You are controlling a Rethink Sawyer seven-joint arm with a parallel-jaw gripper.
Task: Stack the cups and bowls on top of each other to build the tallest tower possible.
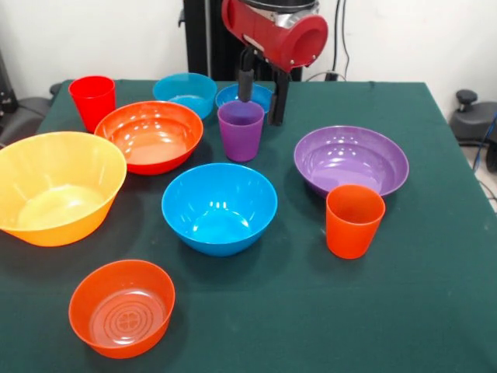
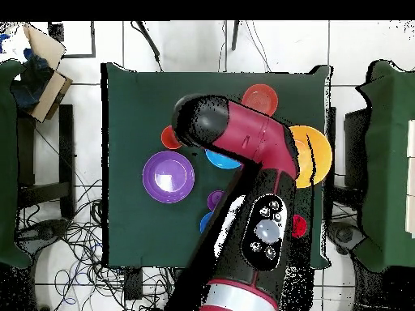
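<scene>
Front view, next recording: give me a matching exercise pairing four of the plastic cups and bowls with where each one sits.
Things:
1. red plastic cup
2. orange plastic cup
3. purple plastic cup
4. small orange plastic bowl

Places:
A. nearest the camera, picture's left
B. behind the nearest blue plastic bowl
C. far corner, picture's left
D. in front of the wide purple plastic bowl

Pairs: 1-C, 2-D, 3-B, 4-A
</scene>
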